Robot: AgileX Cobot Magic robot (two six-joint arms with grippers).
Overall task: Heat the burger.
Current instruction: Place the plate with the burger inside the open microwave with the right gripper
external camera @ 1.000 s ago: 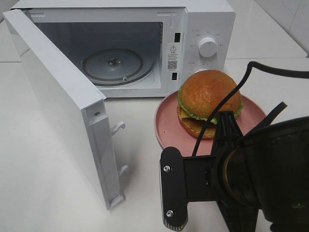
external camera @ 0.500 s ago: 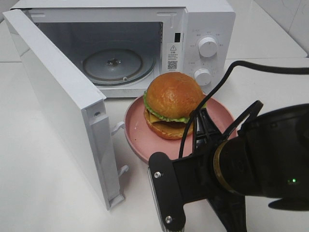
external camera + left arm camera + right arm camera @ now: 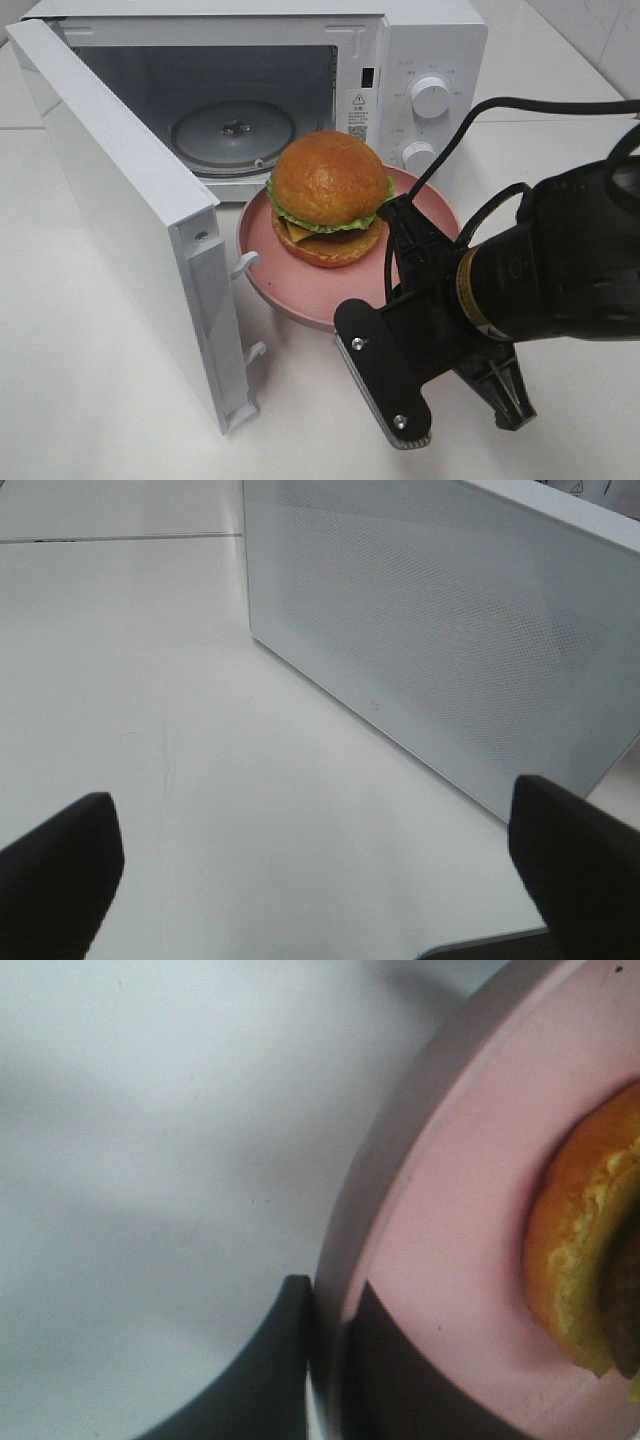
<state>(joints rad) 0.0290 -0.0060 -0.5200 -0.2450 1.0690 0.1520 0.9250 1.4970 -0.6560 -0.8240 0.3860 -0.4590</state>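
Note:
The burger (image 3: 328, 195), with a golden-brown bun, green lettuce and a dark patty, sits on a pink plate (image 3: 290, 285). My right gripper (image 3: 400, 220) is shut on the plate's right rim and holds it just in front of the open microwave (image 3: 420, 60). In the right wrist view the fingers (image 3: 290, 1360) pinch the plate's rim (image 3: 450, 1210), with the burger (image 3: 580, 1260) beside them. My left gripper (image 3: 310, 795) is open and empty, well above the table, facing the outer face of the microwave door (image 3: 450, 630). It is out of the high view.
The microwave door (image 3: 120, 220) stands swung open to the left, with its latch hooks facing the plate. The glass turntable (image 3: 232, 133) lies bare inside the cavity. Two knobs (image 3: 430, 97) are on the right panel. The white table (image 3: 90, 400) spreads around.
My right gripper has carried the plate and burger to the left and toward the microwave opening. The door has not moved.

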